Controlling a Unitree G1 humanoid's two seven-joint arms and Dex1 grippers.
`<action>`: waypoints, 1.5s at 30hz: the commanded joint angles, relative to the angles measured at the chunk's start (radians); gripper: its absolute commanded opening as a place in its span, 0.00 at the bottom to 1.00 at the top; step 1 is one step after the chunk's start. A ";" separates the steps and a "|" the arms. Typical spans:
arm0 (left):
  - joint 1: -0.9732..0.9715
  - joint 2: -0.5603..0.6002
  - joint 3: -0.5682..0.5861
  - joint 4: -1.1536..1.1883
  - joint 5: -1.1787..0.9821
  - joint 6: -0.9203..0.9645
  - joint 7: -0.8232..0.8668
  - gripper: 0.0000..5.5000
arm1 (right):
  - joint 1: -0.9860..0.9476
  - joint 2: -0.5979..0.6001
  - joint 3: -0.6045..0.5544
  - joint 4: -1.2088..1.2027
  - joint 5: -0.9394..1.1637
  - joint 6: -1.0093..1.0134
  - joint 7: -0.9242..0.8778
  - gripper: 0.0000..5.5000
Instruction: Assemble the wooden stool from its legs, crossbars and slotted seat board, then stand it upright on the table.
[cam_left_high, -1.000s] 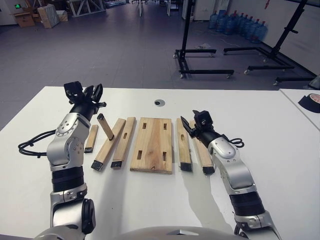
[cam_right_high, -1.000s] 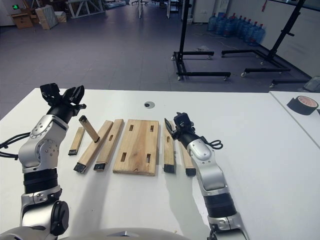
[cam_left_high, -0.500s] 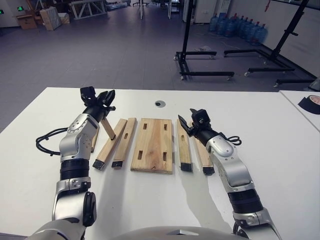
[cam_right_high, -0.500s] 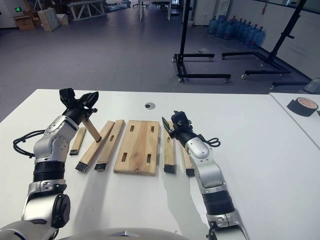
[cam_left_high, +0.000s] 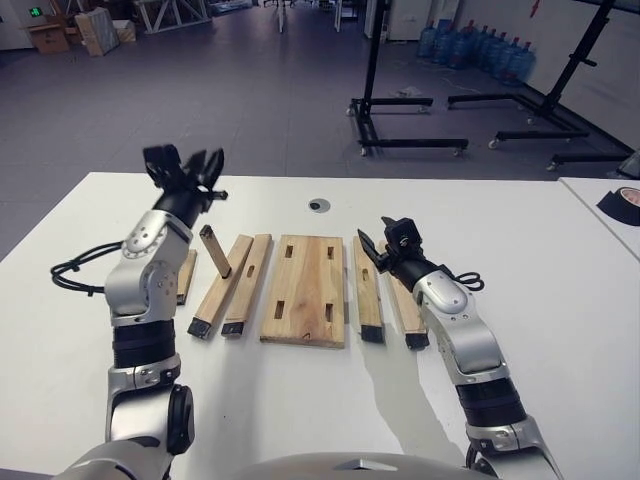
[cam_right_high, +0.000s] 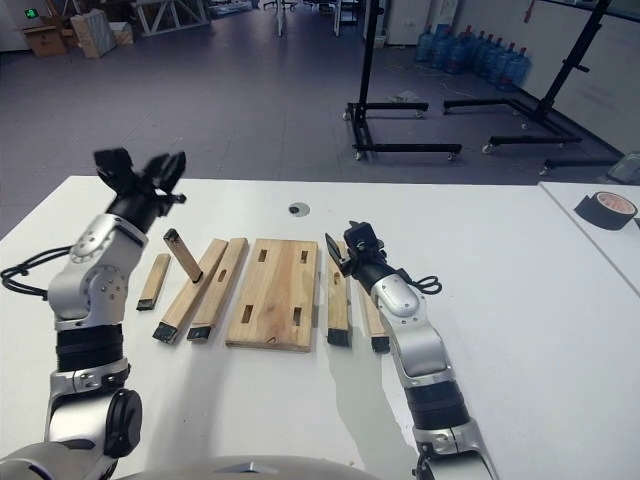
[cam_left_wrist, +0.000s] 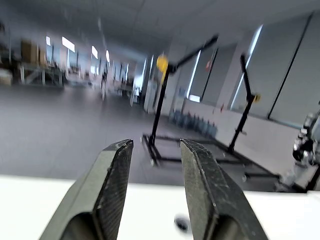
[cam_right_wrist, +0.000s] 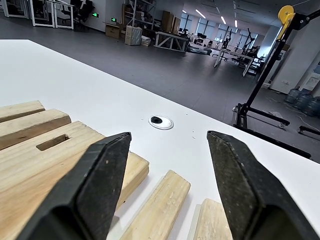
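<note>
Stool seat board (cam_left_high: 305, 290) flat mid-table (cam_left_high: 560, 330), legs (cam_left_high: 367, 290) lying either side. One short crossbar (cam_left_high: 213, 250) pokes up tilted from a left leg, looks slotted in, can't be sure. Rest undone imo. Left gripper (cam_left_high: 185, 162) raised over far-left table edge, fingers spread, empty. Right gripper (cam_left_high: 383, 238) low over right legs, spread, empty too.

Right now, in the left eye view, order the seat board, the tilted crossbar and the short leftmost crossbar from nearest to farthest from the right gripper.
1. seat board, left of the right gripper, mid-table.
2. tilted crossbar, farther left.
3. short crossbar, leftmost.
</note>
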 joint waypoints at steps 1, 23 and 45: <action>-0.021 0.045 0.013 -0.113 -0.031 0.060 0.013 0.31 | 0.020 0.000 -0.005 -0.025 -0.003 0.005 -0.006 0.51; 0.651 0.101 -0.135 -0.139 0.122 0.084 -0.076 0.65 | 0.090 -0.008 -0.023 -0.089 0.007 0.056 -0.006 0.51; 0.510 0.180 -0.218 0.093 0.234 0.148 -0.180 0.65 | 0.027 0.005 -0.024 -0.055 0.014 0.064 0.006 0.51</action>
